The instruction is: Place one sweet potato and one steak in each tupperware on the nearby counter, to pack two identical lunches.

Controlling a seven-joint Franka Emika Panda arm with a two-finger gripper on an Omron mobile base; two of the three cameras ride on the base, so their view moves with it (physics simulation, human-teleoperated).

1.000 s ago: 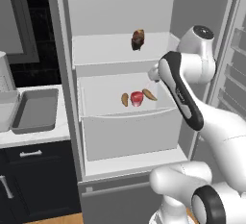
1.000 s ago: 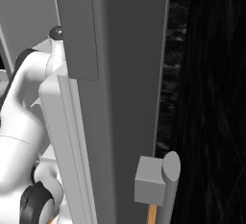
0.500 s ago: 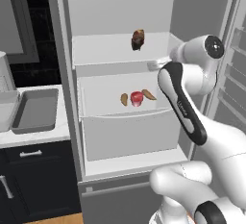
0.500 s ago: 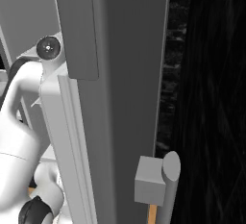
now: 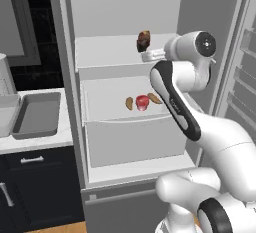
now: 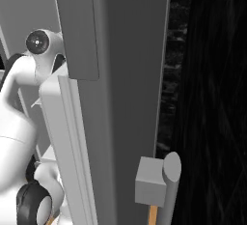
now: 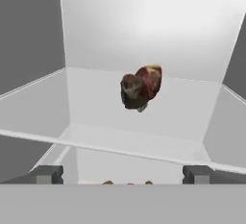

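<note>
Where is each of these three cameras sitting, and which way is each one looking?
Left base view: on the base, behind the arm to its left, facing the open fridge; the white arm rises at lower right toward the dark brown lumpy steak.
Right base view: on the base, behind the arm to its right, facing the grey fridge door's edge; the white arm shows at left.
Hand view: on the hand, looking along the open tool at that steak on its white shelf.
Shared: left base and hand views both show the steak.

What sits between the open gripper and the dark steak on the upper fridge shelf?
Nothing visible. In the hand view the gripper is open and faces the dark steak across bare upper shelf; only the shelf's front edge lies below the line.
</note>
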